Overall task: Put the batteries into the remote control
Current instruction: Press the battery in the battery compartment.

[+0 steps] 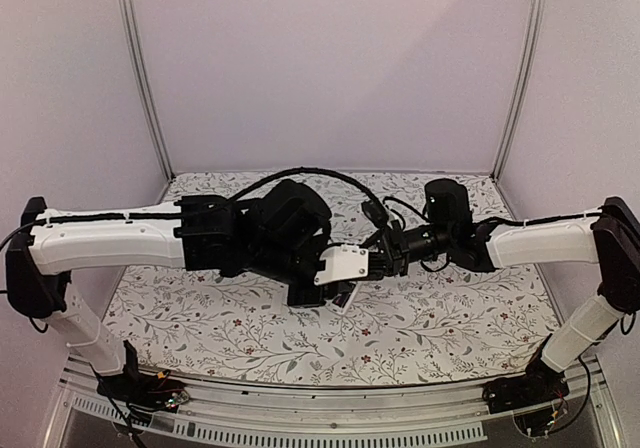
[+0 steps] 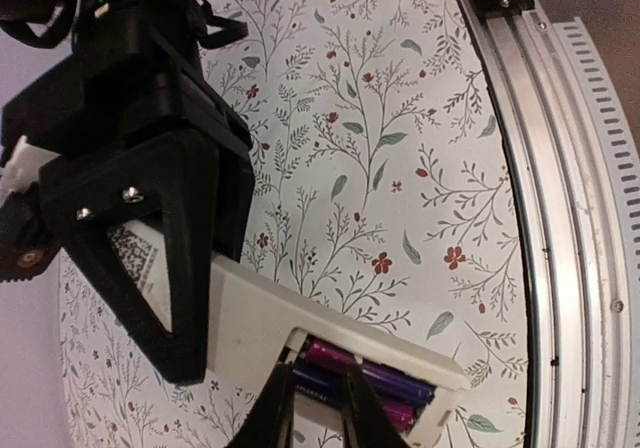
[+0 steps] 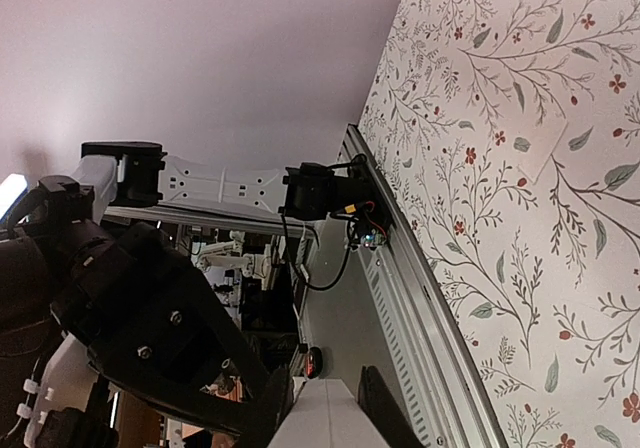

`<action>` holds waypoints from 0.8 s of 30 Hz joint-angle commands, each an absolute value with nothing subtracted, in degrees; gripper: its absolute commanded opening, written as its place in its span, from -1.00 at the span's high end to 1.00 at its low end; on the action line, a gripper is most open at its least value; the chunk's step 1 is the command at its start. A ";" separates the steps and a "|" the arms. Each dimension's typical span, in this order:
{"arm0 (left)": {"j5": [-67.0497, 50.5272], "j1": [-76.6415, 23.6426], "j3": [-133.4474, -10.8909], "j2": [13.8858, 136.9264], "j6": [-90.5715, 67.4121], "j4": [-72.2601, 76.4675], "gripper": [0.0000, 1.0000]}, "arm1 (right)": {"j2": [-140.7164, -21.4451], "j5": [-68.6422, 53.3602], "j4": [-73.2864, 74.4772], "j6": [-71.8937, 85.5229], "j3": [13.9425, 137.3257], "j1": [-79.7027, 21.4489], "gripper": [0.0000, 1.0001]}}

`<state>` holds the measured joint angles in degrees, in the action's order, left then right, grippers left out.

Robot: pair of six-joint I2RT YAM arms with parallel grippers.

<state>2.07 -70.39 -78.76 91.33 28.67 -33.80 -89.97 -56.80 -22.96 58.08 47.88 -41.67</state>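
Observation:
In the left wrist view my right gripper [image 2: 150,268] is shut on the label end of the white remote control [image 2: 255,318] and holds it above the table. The remote's battery bay faces up and is open. Two dark purple-blue batteries [image 2: 440,383] lie side by side in it. My left gripper [image 2: 318,413] is open over the battery bay. In the right wrist view the remote [image 3: 330,418] sits between the right gripper's fingers [image 3: 272,408]. From the top camera the two grippers, left [image 1: 330,290] and right [image 1: 372,266], meet at mid-table.
The floral tabletop [image 1: 250,338] lies under both arms. The metal rail [image 2: 560,268] runs along the near edge. A pale flat rectangular piece [image 3: 545,153] lies on the tabletop in the right wrist view. The enclosure walls [image 1: 330,68] stand behind and to the sides.

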 commanded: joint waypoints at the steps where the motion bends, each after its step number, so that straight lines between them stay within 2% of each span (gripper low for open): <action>1: 3.28 -69.69 -75.14 84.20 24.29 -27.58 0.50 | -86.65 -58.24 -19.03 53.76 50.96 -42.33 1.00; 4: 4.50 -68.76 -71.95 80.05 19.44 -24.37 0.04 | -85.80 -56.94 -14.87 50.32 51.93 -41.98 1.00; 5: 4.89 -68.24 -70.79 78.94 17.10 -23.80 -0.08 | -85.22 -56.49 -12.67 49.41 52.38 -41.85 1.00; 7: 5.01 -67.47 -68.80 76.96 13.33 -23.26 -0.17 | -84.34 -55.22 -8.71 45.96 53.31 -41.75 1.00; 15: -4.88 -66.18 -65.25 77.29 0.53 -21.85 -0.19 | -80.72 -50.82 -0.01 37.92 56.16 -41.82 1.00; 24: -7.67 -66.44 -67.34 83.32 -4.68 -19.96 -0.14 | -80.51 -50.41 2.46 37.18 57.56 -41.75 1.00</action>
